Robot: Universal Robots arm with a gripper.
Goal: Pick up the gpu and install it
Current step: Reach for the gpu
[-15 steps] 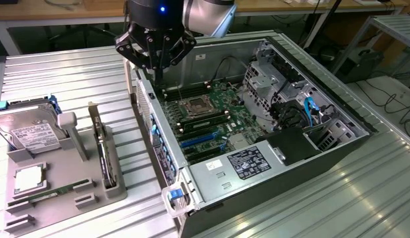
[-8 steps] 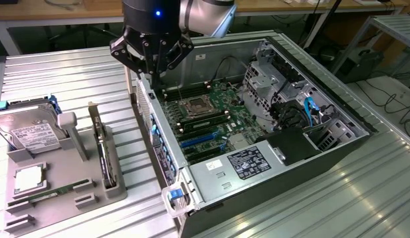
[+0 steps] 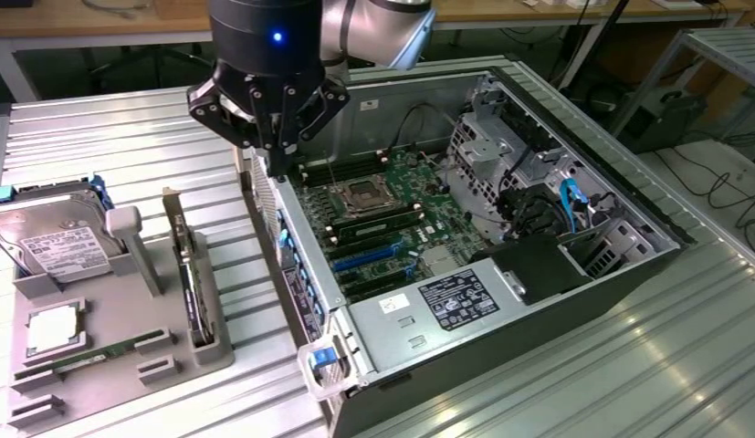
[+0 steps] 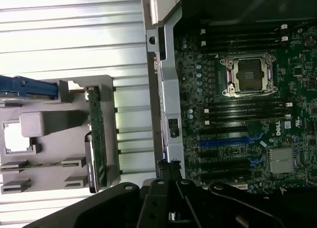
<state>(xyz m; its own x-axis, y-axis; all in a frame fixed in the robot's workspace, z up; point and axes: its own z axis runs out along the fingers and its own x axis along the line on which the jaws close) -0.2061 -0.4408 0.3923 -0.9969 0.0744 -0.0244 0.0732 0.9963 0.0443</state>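
Hanging over the side wall of the open computer case (image 3: 621, 196), the gripper (image 3: 277, 162) has its fingers pressed together with nothing between them, their tips just above the wall's top edge beside the motherboard (image 3: 383, 214). The gpu (image 3: 192, 283) stands on its long edge in a slot of the grey holder (image 3: 115, 310) on the ribbed metal table (image 3: 121, 146). It is on the exterior view's left of the case, well apart from the gripper, with the hard drive (image 3: 55, 239) propped in the same holder beside it.
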